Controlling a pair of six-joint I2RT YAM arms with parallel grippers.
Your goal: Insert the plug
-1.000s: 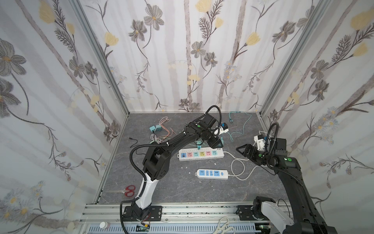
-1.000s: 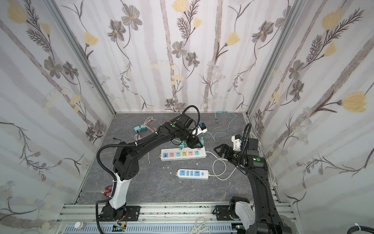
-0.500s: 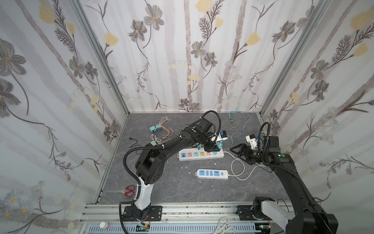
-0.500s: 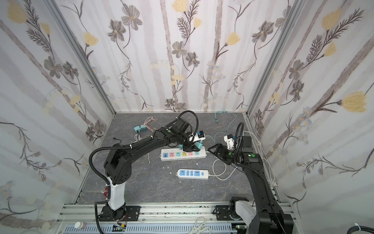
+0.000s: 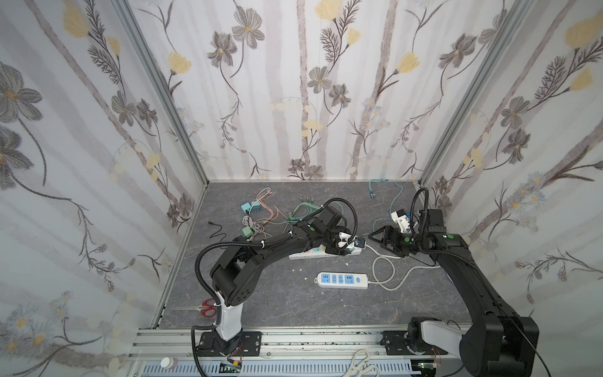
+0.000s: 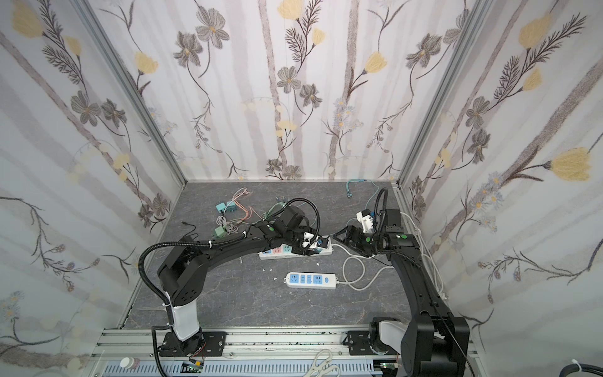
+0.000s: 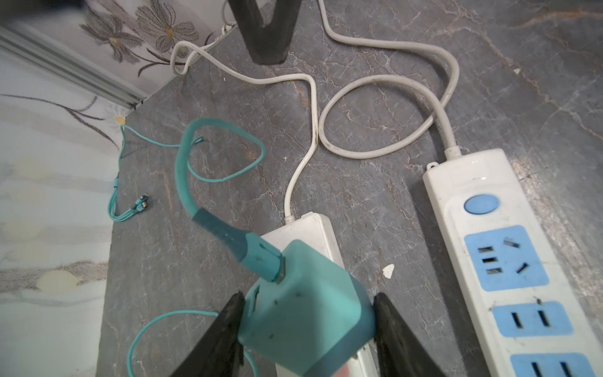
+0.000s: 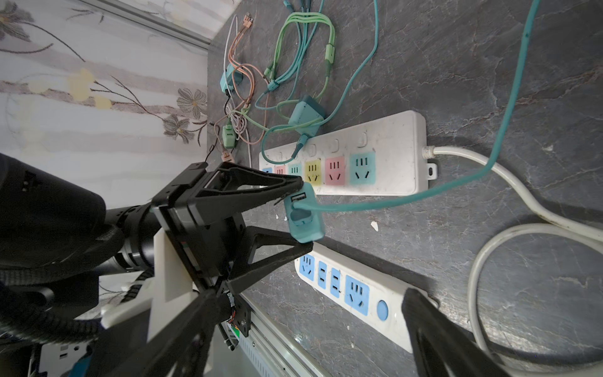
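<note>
The plug [image 7: 306,310] is a teal charger cube with a teal cable in its USB port, and my left gripper [image 7: 306,303] is shut on its two sides. It hangs over the cord end of the white power strip with coloured sockets [image 8: 385,156]; its prongs are hidden. In both top views the left gripper [image 5: 347,245] [image 6: 316,245] sits at that strip's [image 5: 313,253] right end. My right gripper [image 5: 375,243] [image 8: 310,297] stands open just right of it, holding nothing. One of its fingers [image 7: 267,32] shows in the left wrist view.
A second white strip with blue sockets [image 5: 341,280] lies nearer the front, its white cord [image 5: 385,271] looping right. Tangled cables and teal chargers [image 5: 261,212] lie at the back. Red scissors [image 5: 207,306] rest at the front left. Walls close in on three sides.
My left gripper has carried the plug forward and down to the coloured strip's right end. The right gripper has moved left toward it, its jaws narrowing slightly.
</note>
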